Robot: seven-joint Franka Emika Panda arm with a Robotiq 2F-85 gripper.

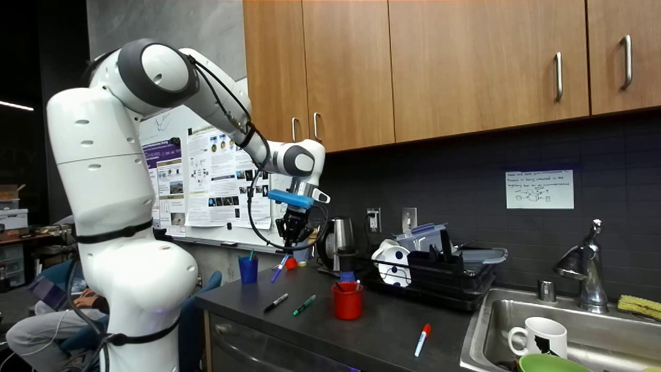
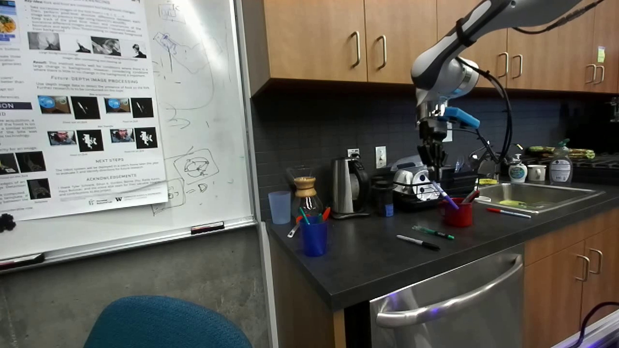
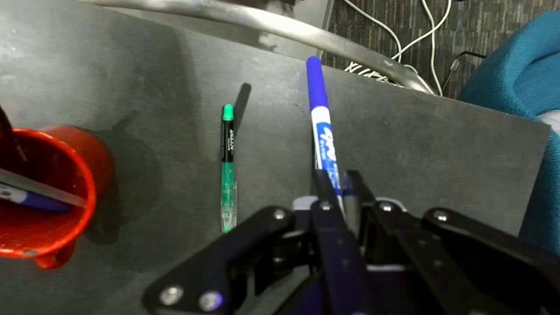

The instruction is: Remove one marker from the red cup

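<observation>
The red cup stands upright on the dark counter in both exterior views [image 1: 347, 306] [image 2: 460, 215]. In the wrist view the red cup [image 3: 99, 159] is at the left edge, with a blue-capped marker [image 3: 41, 201] and other sticks inside. My gripper [image 3: 339, 179] is shut on a blue marker [image 3: 320, 114], whose blue cap end points away from the fingers. In both exterior views the gripper [image 1: 292, 243] [image 2: 435, 169] holds this marker [image 1: 279, 268] [image 2: 444, 194] tilted in the air, outside the cup. In an exterior view it overlaps the cup's rim from that angle.
A green marker [image 1: 304, 305] and a black-and-white marker [image 1: 276, 303] lie on the counter. A red-capped marker [image 1: 422, 340] lies nearer the sink [image 1: 477, 336]. A blue cup [image 2: 314, 239], a kettle [image 2: 342, 186] and a dish rack [image 1: 439, 289] also stand there.
</observation>
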